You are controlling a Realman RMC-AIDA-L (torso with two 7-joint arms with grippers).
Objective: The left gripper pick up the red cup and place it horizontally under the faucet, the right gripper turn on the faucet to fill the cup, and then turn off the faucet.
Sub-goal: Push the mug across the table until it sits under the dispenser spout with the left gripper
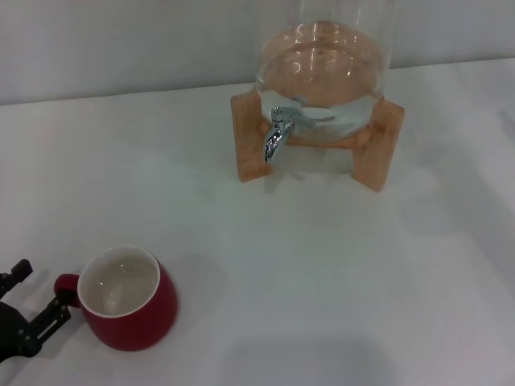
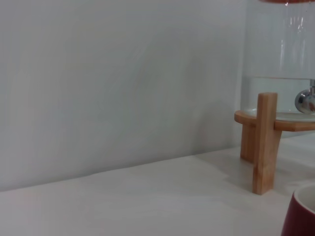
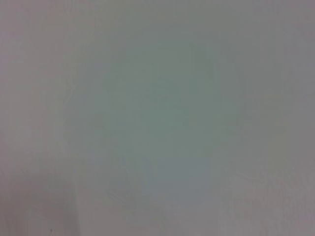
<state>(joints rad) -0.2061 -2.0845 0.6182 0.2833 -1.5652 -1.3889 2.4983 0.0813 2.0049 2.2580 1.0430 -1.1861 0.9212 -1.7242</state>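
Left claw (image 1: 36,301) fingers spread beside upright red cup (image 1: 129,299), handle toward claw, faucet (image 1: 278,133) spout down, right claw unseen.

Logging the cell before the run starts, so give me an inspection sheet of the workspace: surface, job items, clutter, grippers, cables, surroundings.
Surface: white table, no spill seen.
Job's things: red cup upright near the front left, white inside, no water seen in it, handle toward the left gripper. Faucet on the glass dispenser in its wooden stand at the back; no water running; nothing under the spout.
Clutter: nothing seen.
Grippers: left gripper low at the front left edge, fingers spread beside the cup's handle, holding nothing. Right gripper not in view.
Cables: nothing seen.
Surroundings: plain pale wall behind the table.
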